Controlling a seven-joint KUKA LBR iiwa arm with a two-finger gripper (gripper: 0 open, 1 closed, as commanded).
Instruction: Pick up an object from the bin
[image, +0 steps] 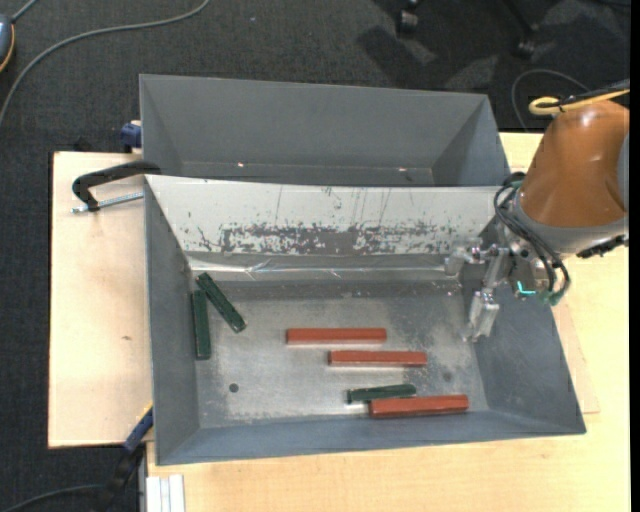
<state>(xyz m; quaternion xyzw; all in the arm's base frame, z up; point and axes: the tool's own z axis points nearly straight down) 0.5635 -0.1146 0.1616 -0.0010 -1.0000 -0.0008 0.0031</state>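
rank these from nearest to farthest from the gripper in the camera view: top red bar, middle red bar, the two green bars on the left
Measured from the gripper, by the bin's right wall:
1. Middle red bar, right of centre on the floor.
2. Top red bar, near the centre.
3. Slanted green bar and upright green bar, by the left wall; too close to call.

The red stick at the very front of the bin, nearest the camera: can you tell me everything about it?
The red stick is a long, thin, straight bar with squared ends, brick red and matte, maybe plastic or painted wood. It lies flat on the bin floor, almost level across the view, close to the front wall, toward the right. A dark green stick lies against its left end from behind. Nothing else touches it.
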